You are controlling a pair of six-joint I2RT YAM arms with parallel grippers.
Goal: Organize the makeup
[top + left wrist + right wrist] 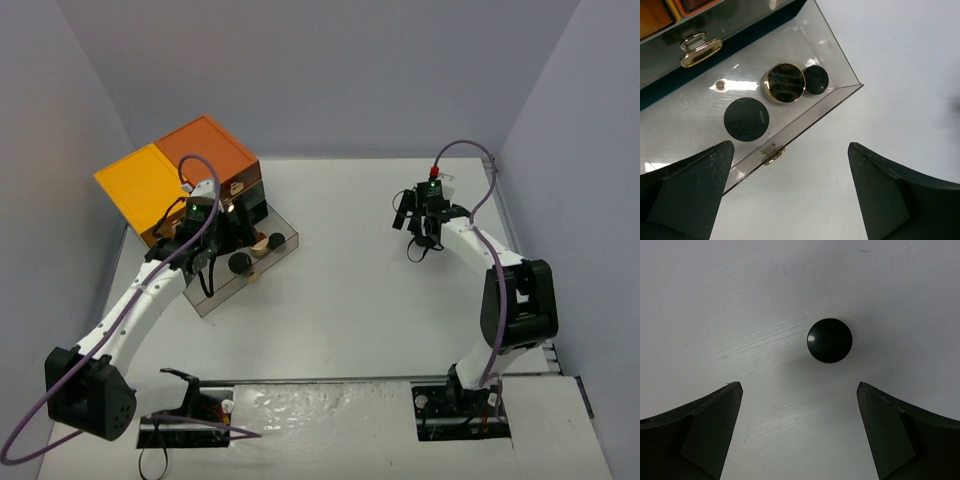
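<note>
together in the clear drawer (785, 45): gold-lidded jar (784, 83), large compact (746, 119), small compact (816, 80)

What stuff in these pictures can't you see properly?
Top view: the left arm covers much of the clear drawer and what lies in it.
Top view: the round black piece is lost beneath the right claw.
Left wrist view: the writing on the flat black compact is too small to read.
Left wrist view: the top edge cuts off the cabinet.
</note>
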